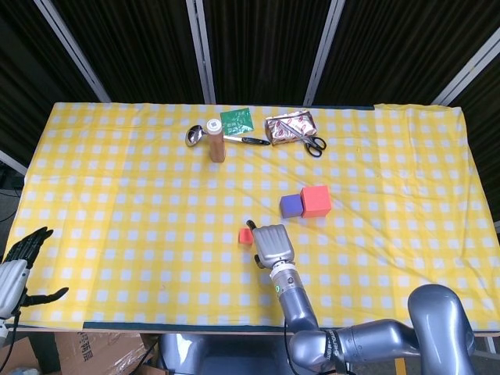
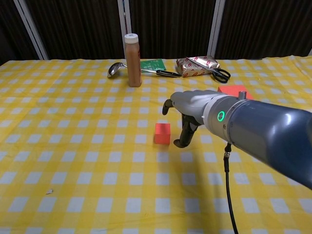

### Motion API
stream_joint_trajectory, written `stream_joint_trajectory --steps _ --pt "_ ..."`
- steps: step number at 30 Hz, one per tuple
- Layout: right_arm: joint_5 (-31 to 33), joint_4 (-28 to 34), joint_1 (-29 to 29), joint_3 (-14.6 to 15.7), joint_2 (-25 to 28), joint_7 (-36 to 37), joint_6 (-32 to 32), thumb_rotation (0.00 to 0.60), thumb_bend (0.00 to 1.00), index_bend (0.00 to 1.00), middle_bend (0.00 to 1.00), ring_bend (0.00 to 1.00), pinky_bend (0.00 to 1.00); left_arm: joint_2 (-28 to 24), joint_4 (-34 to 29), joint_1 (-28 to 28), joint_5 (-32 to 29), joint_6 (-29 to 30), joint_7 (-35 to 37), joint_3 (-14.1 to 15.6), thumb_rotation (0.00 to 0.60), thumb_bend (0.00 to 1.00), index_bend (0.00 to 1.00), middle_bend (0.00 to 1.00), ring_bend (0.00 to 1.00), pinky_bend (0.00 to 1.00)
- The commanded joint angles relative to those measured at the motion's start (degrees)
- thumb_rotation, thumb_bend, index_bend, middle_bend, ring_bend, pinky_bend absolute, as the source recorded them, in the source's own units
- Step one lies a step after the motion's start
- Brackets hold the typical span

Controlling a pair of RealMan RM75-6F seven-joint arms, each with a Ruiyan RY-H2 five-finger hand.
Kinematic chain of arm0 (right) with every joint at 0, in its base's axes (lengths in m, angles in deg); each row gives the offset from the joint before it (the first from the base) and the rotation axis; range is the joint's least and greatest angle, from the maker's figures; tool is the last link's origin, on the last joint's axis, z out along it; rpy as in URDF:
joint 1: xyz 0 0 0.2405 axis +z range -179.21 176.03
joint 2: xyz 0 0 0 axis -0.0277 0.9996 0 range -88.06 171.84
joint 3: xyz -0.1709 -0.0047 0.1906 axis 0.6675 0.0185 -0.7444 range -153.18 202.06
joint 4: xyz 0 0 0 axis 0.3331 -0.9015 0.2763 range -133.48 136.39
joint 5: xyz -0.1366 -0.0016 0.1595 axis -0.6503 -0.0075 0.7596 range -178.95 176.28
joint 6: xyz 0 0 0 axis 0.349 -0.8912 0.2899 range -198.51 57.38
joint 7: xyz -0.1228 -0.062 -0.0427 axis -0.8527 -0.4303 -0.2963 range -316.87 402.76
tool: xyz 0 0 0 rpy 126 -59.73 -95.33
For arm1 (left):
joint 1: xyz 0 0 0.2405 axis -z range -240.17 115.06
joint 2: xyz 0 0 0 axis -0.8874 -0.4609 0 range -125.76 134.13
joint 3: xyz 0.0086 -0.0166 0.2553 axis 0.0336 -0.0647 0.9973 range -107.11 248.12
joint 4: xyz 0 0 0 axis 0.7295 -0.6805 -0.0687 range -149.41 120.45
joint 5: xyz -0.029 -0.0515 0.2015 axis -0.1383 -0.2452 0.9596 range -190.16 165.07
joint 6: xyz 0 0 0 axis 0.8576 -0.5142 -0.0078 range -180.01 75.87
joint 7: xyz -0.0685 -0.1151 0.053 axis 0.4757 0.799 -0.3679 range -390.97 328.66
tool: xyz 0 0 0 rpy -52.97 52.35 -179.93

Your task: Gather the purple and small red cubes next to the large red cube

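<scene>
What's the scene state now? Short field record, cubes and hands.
purple cube: on the cloth, beside the large red cube, on its left in the head view
small red cube: apart from the pair, not gathered
right hand: next to the small red cube, holding nothing
left hand: at the table's edge, fingers apart, holding nothing
</scene>
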Motion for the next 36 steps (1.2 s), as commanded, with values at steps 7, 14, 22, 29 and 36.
stream_joint_trajectory --steps 7,14,22,29,36 --pt "0.83 -5.69 0.49 -0.72 -3.1 2.45 2.86 0.6 0.41 0.28 1.0 1.0 0.95 -0.22 -0.17 0.18 -0.24 -0.54 0.18 0.06 0.6 0.01 0.0 0.0 0.0 0.0" --pt "-0.03 -9.37 0.88 -1.22 -4.98 4.11 4.63 0.6 0.41 0.28 1.0 1.0 0.95 -0.34 -0.34 0.27 -0.51 -0.83 0.32 0.03 0.6 0.01 0.0 0.0 0.0 0.0" --pt "-3.05 -11.2 0.82 -1.12 -5.94 5.43 4.44 0.6 0.41 0.28 1.0 1.0 0.95 -0.6 -0.51 0.45 -0.64 -1.35 0.67 0.09 0.6 0.01 0.0 0.0 0.0 0.0" --pt "-3.91 -10.46 0.83 -1.3 -5.79 5.02 3.99 0.6 0.41 0.28 1.0 1.0 0.95 -0.63 -0.56 0.44 -0.73 -1.34 0.65 0.08 0.6 0.01 0.0 0.0 0.0 0.0" --pt "-4.75 -10.07 0.66 -1.42 -6.02 5.39 3.92 0.6 0.41 0.24 1.0 1.0 0.95 -0.59 -0.62 0.42 -0.75 -1.27 0.49 0.07 0.6 0.01 0.0 0.0 0.0 0.0"
